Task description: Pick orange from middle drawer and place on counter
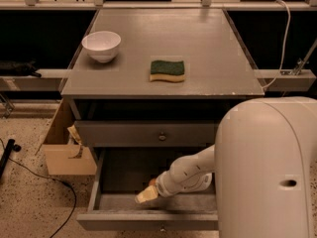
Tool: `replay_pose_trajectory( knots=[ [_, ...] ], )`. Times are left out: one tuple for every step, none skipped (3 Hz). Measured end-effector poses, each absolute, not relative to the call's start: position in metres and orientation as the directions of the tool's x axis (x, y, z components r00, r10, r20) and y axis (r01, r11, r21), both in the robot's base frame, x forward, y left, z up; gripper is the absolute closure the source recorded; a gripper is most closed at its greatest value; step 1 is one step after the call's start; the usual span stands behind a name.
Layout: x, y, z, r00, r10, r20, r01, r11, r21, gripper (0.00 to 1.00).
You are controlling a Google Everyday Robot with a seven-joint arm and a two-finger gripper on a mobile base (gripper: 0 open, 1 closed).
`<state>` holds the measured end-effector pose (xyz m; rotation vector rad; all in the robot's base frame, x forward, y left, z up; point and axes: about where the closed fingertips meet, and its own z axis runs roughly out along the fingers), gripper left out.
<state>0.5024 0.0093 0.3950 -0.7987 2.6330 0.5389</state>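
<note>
Nearest, the middle drawer (pixel 119 203) stands pulled open. My gripper (pixel 147 195) is lowered inside it, near its front left; whether the jaws are apart or together, I cannot tell. The orange (pixel 153 182) shows just behind them, in the drawer. Beyond, the table (pixel 208 43) carries a green sponge (pixel 167 70) and a white bowl (pixel 101 45).

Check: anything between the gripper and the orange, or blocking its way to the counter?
Nothing visible. The gripper is at the orange inside the open middle drawer. The counter holds a white bowl at its left and a green sponge near its middle.
</note>
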Motion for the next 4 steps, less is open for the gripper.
replay_pose_trajectory(
  knots=[
    [0.53, 0.021, 0.412, -0.75, -0.474, -0.462, -0.607, 0.77, 0.196, 0.0],
    [0.53, 0.022, 0.409, -0.749, -0.473, -0.464, -0.607, 0.77, 0.196, 0.0],
    [0.538, 0.029, 0.402, -0.733, -0.479, -0.482, -0.618, 0.765, 0.18, 0.0],
    [0.558, 0.04, 0.402, -0.7, -0.497, -0.512, -0.64, 0.755, 0.142, 0.0]
  ],
)
